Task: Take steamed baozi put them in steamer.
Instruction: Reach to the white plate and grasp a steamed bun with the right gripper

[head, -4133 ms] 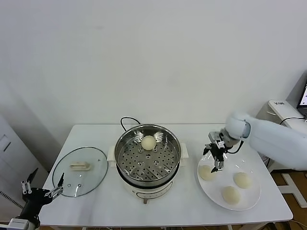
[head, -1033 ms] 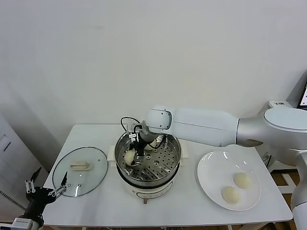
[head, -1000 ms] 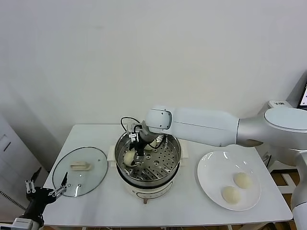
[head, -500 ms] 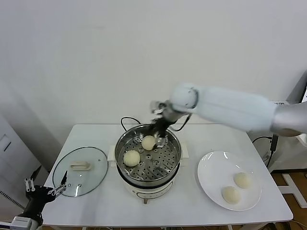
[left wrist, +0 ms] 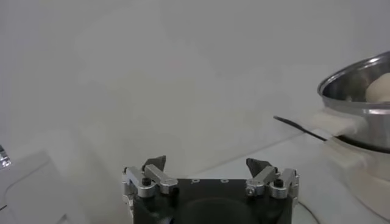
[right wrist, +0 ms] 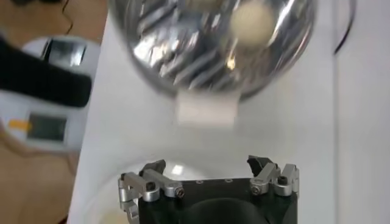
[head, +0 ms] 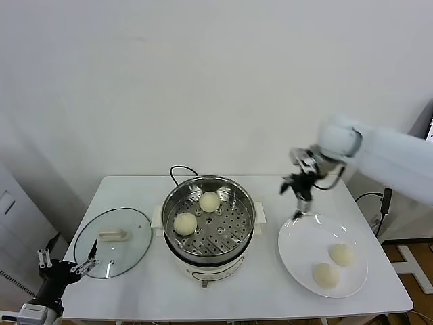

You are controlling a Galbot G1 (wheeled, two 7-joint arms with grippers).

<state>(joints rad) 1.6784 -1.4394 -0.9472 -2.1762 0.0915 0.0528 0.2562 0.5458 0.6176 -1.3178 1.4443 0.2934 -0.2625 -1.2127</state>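
Note:
Two pale baozi lie in the shiny steel steamer (head: 172, 203): one (head: 185, 223) at its front left, one (head: 209, 201) toward the back. Two more baozi (head: 342, 254) (head: 326, 275) lie on the white plate (head: 298, 240) at the right. My right gripper (head: 296, 196) is open and empty, in the air between the steamer and the plate, above the plate's far-left rim. Its wrist view shows the steamer (right wrist: 183, 55) with one baozi (right wrist: 253, 19). My left gripper (head: 66, 268) is open and idle at the table's front-left corner.
A round glass lid (head: 112, 242) with a white handle lies left of the steamer. The steamer's black cord (head: 177, 170) runs behind it. The left wrist view shows the steamer (left wrist: 359, 91) and its white side handle (left wrist: 334, 122).
My right gripper carried a baozi from the plate into the steamer, let it go at the front left, then rose and swung right, back toward the plate. The left arm stayed put.

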